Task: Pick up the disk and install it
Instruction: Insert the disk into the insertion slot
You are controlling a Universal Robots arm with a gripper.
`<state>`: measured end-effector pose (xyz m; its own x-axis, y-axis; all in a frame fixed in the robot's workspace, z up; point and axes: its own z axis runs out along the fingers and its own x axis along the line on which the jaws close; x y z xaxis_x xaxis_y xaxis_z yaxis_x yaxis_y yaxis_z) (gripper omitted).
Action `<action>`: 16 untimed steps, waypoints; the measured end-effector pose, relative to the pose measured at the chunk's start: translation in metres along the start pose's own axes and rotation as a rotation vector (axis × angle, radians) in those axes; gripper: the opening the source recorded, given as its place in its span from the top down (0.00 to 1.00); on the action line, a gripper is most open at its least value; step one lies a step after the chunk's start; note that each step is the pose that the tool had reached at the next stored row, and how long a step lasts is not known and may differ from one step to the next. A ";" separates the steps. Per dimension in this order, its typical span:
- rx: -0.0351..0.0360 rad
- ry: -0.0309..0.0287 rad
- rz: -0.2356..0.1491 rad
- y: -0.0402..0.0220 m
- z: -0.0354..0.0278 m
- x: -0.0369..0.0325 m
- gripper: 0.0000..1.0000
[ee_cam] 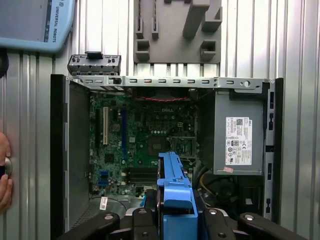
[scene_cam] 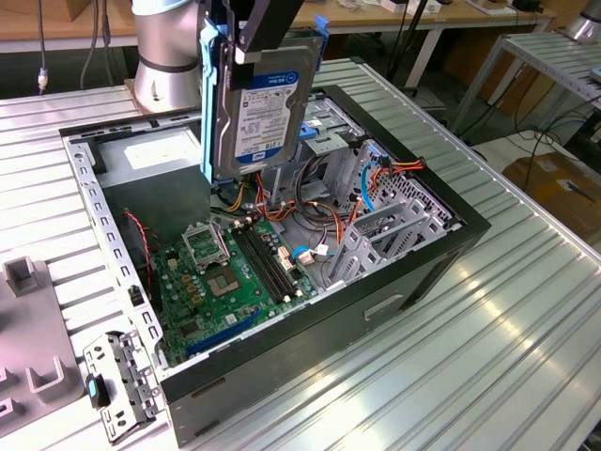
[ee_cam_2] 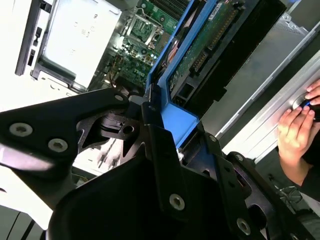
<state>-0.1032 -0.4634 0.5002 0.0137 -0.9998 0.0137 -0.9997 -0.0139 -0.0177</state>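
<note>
In the exterior view, the disk [scene_cam: 258, 103] is held upright at the upper centre of the frame, over the open computer case [scene_cam: 282, 362]. Its blue bracket is clamped between the jaws of the gripper [scene_cam: 252, 45]. A person's hand [ee_cam_2: 297, 127] is seen in the second wrist view.

Ribbed metal table [scene_cam: 488, 310], wooden desk [scene_cam: 56, 28] behind (cables [scene_cam: 40, 47] dangling)

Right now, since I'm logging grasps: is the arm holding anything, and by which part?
The gripper holds the disk by its upper end, fingers clamped on the light blue bracket there, above the open computer case.
</note>
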 end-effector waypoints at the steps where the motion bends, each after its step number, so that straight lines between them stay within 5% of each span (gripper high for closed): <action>1: -0.0001 0.0003 0.000 -0.0001 0.0000 0.0023 0.63; 6: -0.0001 0.0013 0.000 -0.0012 0.0010 0.0206 0.63; 11: -0.0001 0.0018 0.001 -0.0034 0.0016 0.0305 0.63; 15: -0.0001 0.0024 0.001 -0.0130 0.0023 0.0335 0.63; 16: -0.0001 0.0025 0.001 -0.0195 0.0025 0.0339 0.63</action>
<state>-0.0832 -0.4971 0.4986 0.0130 -0.9998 0.0162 -0.9998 -0.0133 -0.0176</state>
